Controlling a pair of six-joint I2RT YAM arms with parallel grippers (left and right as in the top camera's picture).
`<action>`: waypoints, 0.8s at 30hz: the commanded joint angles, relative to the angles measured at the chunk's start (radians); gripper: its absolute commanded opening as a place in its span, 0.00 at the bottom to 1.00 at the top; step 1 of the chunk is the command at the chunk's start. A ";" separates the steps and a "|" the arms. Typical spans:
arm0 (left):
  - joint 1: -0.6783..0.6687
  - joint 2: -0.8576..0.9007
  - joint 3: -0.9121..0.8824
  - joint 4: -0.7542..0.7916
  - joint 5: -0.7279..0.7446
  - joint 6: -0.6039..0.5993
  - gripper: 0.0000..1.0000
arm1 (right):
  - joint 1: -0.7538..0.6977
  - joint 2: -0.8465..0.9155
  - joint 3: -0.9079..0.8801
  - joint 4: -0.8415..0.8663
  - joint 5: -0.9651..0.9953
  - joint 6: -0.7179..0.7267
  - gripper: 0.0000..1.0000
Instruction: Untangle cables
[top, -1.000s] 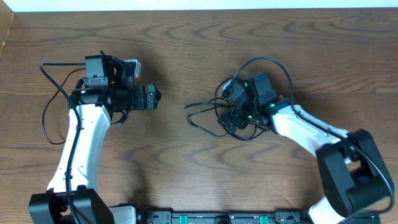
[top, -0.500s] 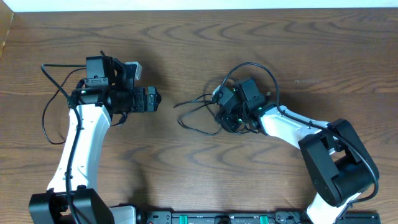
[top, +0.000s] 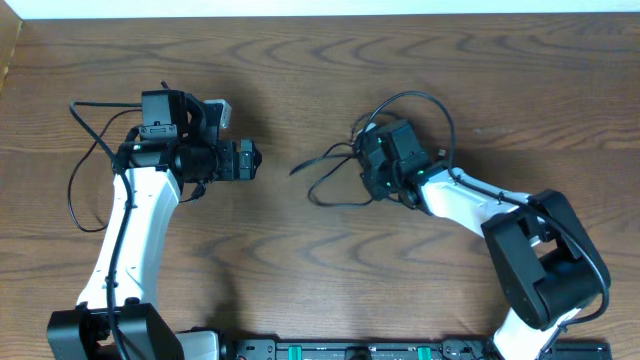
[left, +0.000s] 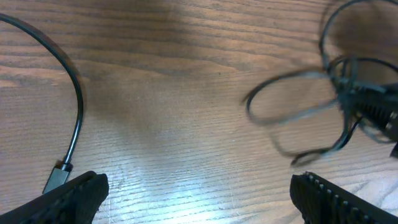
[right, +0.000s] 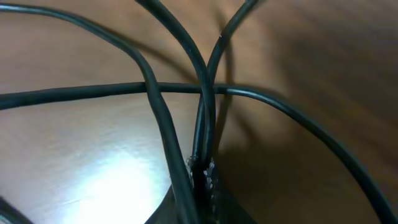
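From above, the brown wooden table (top: 300, 270) carries the cables (top: 335, 178) as a thin black tangle just right of the frame's centre. Its loops spread left and down from a knot, and one larger loop arches above it. The right arm (top: 470, 205) reaches in from the lower right, and the right hand (top: 370, 172) sits on the knot, touching the strands. The left arm (top: 130, 240) rises along the left side. The left hand (top: 250, 158) points toward the tangle from left of centre and is well apart from it, with bare wood between. In the left wrist view, the left hand (left: 199, 186) shows its two dark fingers (left: 74, 196) in the bottom corners, spread wide with nothing between them. The cables (left: 298, 112) appear as smeared grey loops in the upper right. A dark shape at the right edge is probably the right hand, though the blur makes that uncertain. A separate black cord (left: 78, 118) curves down the left side and ends in a small plug near the lower left finger. In the right wrist view, very close up, the right hand (right: 200, 177) sits at bottom centre with its fingers together, clamped on two or three strands of the cables (right: 180, 90). These strands rise from the grip and fan out. One strand crosses them horizontally at mid frame, then curves off toward the lower right.
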 joint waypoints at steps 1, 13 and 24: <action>-0.003 0.010 0.009 -0.004 -0.002 0.013 0.98 | -0.063 0.021 -0.003 0.032 0.087 0.096 0.01; -0.003 0.010 0.009 -0.025 0.063 0.014 0.98 | -0.279 -0.037 0.025 0.089 0.086 0.152 0.01; -0.148 0.010 0.009 -0.014 0.126 0.085 0.98 | -0.560 -0.048 0.080 0.126 0.086 0.224 0.01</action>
